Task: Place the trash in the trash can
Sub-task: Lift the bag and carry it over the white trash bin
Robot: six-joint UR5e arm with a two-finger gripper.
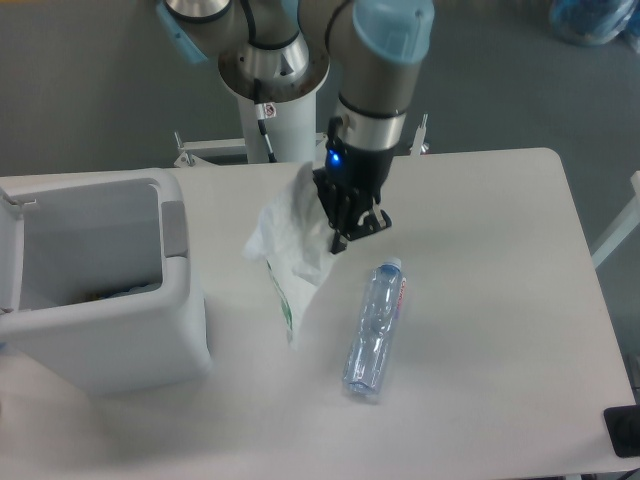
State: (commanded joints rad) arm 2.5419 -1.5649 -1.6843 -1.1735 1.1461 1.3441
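The white crinkled plastic bag [290,245] with a green-and-white edge strip hangs bunched up at the table's middle, its lower tip near the tabletop. My gripper [352,232] is at the bag's upper right edge and looks shut on it, holding it up. The slim clear water bottle [375,328] with a white cap lies on the table just right of the bag and below the gripper, cap pointing away. The big white trash can [110,320] with a grey tab [174,228] stands open at the left, a short way left of the bag.
The arm's white pedestal [275,110] stands behind the table's far edge. A black object [625,432] sits at the table's front right corner. Some small items lie at the bottom inside the trash can.
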